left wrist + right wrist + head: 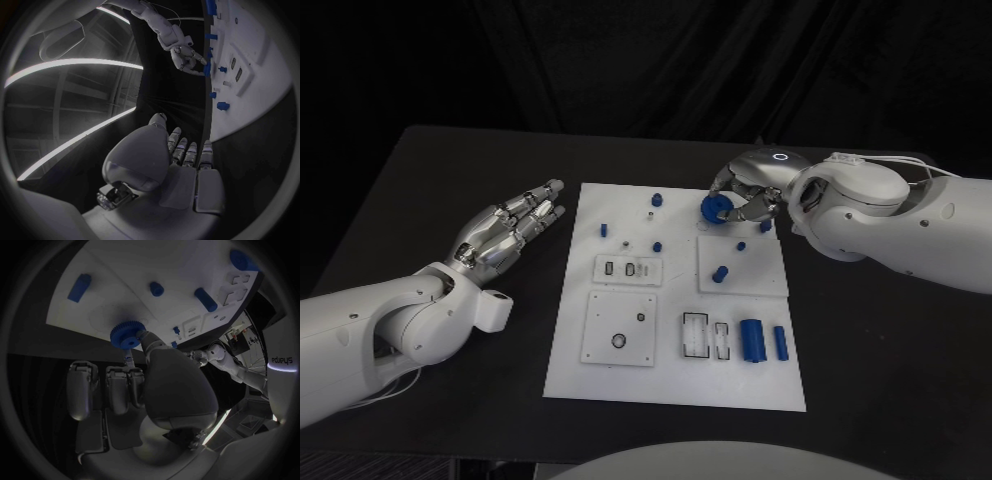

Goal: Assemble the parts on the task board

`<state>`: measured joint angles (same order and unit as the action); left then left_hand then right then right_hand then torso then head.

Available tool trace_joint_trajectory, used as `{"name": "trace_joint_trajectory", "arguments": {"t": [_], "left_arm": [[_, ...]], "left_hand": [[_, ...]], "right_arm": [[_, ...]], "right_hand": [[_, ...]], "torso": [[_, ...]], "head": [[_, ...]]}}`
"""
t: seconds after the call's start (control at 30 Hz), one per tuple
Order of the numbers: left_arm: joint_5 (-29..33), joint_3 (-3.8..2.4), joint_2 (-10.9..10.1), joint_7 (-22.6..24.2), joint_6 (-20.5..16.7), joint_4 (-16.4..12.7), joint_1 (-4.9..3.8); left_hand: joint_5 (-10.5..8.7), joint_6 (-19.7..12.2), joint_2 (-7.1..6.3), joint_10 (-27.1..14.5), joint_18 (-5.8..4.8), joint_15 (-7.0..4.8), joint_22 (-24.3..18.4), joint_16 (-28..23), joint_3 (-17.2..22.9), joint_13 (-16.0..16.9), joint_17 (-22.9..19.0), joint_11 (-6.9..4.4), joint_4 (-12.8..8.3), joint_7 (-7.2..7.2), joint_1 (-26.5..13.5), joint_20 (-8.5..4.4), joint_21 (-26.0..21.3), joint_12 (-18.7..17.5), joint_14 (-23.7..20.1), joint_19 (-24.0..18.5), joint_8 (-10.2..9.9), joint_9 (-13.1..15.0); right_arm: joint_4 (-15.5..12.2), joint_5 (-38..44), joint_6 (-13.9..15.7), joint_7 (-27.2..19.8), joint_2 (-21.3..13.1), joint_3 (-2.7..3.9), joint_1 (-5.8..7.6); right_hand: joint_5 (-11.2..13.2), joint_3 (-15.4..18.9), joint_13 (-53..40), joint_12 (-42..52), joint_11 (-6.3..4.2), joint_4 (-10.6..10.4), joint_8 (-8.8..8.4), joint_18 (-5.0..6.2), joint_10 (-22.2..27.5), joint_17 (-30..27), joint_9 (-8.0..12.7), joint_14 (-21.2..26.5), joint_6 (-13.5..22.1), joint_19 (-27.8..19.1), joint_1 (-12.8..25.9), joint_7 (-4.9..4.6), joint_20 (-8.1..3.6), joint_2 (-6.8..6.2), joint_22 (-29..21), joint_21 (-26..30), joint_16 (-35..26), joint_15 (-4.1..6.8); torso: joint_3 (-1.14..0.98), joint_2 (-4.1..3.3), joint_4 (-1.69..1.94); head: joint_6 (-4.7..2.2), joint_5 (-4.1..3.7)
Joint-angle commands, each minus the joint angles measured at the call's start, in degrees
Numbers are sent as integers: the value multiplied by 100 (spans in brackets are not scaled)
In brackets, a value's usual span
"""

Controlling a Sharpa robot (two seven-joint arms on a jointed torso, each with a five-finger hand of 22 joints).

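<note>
The white task board (675,375) lies in the middle of the black table. My right hand (744,196) hovers over the board's far right corner and pinches a round blue gear (714,208) (127,334) between thumb and a finger, just above the board (119,270). My left hand (511,225) (181,160) is off the board's left edge, fingers stretched out flat and apart, holding nothing. Small blue pegs stand on the board's far half (604,230), (652,200), (721,272). Two blue cylinders (753,341) (779,343) lie near the board's near right corner.
Recessed white plates with slots sit on the board: one (627,268) at mid left, one (622,327) with a round hole below it, and a slotted one (704,335) beside the cylinders. Bare black table (877,340) surrounds the board.
</note>
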<state>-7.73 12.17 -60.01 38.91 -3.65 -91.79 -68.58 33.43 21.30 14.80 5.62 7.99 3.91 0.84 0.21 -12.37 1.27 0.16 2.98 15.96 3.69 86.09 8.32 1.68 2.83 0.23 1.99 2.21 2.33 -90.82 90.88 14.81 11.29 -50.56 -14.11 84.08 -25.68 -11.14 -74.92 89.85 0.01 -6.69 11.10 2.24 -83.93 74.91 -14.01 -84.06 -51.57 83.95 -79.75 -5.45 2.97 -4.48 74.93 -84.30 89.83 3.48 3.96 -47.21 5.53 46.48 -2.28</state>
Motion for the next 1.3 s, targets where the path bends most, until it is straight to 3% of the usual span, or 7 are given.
{"name": "trace_joint_trajectory", "arguments": {"t": [0.03,0.4,0.77,1.3], "left_arm": [[17,-4,23,865,76,-2,3],[17,-5,97,855,122,57,4],[17,-5,166,838,160,102,4],[17,-5,195,832,185,131,4]], "left_hand": [[39,-9,6,-15,35,55,4,-11,33,-4,-7,9,-4,35,62,39,5,-25,2,14,23,7],[44,-14,4,-18,30,80,5,-11,44,-5,-6,9,-10,35,73,56,6,-26,3,17,22,7],[50,-20,4,-21,24,100,6,-9,54,-5,-5,11,-15,35,83,71,9,-27,7,21,20,6],[58,-19,2,-24,16,127,8,-5,67,-5,-1,12,-23,37,95,90,13,-28,19,27,20,6]], "right_arm": [[-57,39,-45,-74,97,1,36],[105,39,69,-251,679,3,64],[468,40,42,-376,1270,5,34],[691,39,-251,-318,1483,6,-12]], "right_hand": [[23,5,-1508,15,-5,12,603,-40,-607,1509,-724,-594,16,151,53,47,9,58,1046,-13,17,-10],[82,8,-1508,15,-2,6,646,-44,-607,1509,-774,-594,65,163,71,42,7,63,1059,-25,17,-10],[141,8,-1508,15,3,3,683,-44,-607,1509,-814,-594,91,166,82,35,8,69,1063,-25,17,-12],[229,-24,-1508,15,33,-4,598,-23,-607,1509,-809,-594,382,113,97,-4,29,62,1017,48,17,-39]], "torso": [[9,4,0],[17,3,18],[5,-7,21],[4,-5,17]], "head": [[8,10],[23,-1],[30,3],[56,3]]}}
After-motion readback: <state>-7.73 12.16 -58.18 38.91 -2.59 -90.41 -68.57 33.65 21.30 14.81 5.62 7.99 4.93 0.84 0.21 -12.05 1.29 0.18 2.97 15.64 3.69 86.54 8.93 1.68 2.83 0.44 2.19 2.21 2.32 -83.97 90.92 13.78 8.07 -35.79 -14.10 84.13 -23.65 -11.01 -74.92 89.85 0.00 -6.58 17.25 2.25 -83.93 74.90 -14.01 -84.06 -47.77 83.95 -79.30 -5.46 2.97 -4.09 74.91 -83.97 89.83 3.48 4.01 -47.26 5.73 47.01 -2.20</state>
